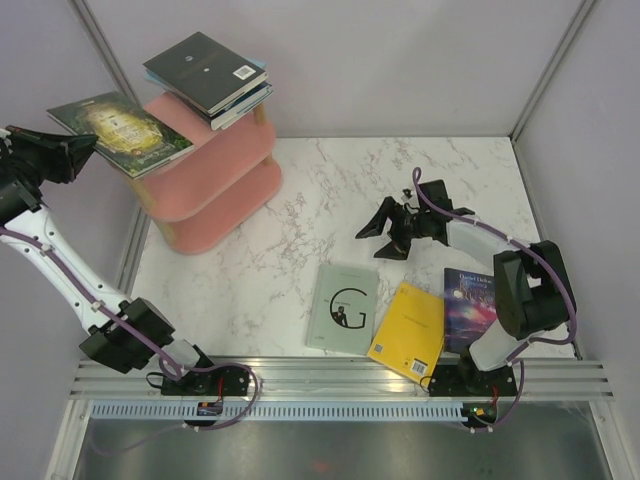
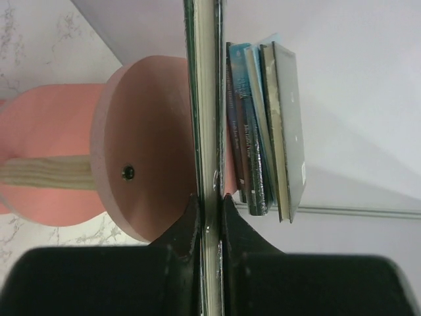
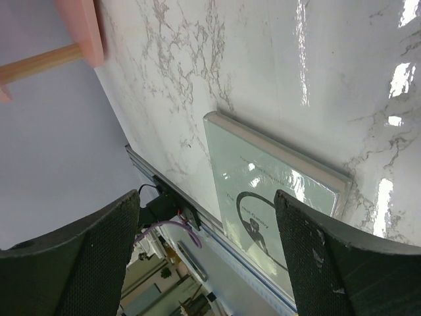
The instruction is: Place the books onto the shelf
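yellow book (image 1: 408, 331): flat on the marble table (image 1: 300, 220), right at the near edge, right of centre, just left of the right arm's base

purple galaxy book (image 1: 468, 300): flat too, just right of the yellow one, with its right side hidden under the right arm (image 1: 520, 290)

"G" book (image 1: 343, 308): grey-green cover, lying flat just left of the yellow one; can't tell if the two touch

right gripper (image 1: 378, 238): hovering over the table a bit past the "G" book, jaws spread wide with nothing in them; its wrist cam looks down at that book between the two fingers

left gripper (image 1: 88, 150): way out on the far left and raised, pinched tight on the edge of a green-and-gold book (image 1: 120, 132)

green-and-gold book: held roughly level, cover up, its right end over the left part of the shelf's top board; can't tell if it's actually resting on it

shelf (image 1: 215, 185): pink three-tier thing with wooden posts, standing at the far left of the table

stack of books (image 1: 210, 75): about four of them on the top board's far-right side, dark cover with a barcode on top, poking out a little past the edge
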You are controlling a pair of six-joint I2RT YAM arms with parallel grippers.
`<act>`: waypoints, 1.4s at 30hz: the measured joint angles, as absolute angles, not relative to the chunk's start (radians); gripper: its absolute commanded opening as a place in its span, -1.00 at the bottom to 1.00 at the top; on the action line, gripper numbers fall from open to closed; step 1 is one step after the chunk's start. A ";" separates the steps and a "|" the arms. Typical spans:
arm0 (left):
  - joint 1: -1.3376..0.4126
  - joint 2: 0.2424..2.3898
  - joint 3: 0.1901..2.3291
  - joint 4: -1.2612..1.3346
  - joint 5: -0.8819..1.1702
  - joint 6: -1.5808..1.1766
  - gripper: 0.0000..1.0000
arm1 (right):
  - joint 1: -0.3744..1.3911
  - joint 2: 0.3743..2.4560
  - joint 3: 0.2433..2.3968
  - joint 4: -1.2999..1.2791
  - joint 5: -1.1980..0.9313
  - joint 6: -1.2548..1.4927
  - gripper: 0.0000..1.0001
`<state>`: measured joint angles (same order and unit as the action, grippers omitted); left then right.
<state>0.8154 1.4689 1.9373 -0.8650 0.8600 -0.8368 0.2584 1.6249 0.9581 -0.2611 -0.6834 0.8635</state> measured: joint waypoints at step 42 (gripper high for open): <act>0.758 1.318 2.180 -1.145 0.270 -0.665 0.43 | 0.280 1.681 0.979 -0.247 -0.696 0.860 0.72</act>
<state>0.7578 1.3178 2.1803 -1.1450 0.2695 -0.6655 0.2802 1.6810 0.9787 -0.2466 -0.6964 0.8600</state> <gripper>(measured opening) 0.722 0.863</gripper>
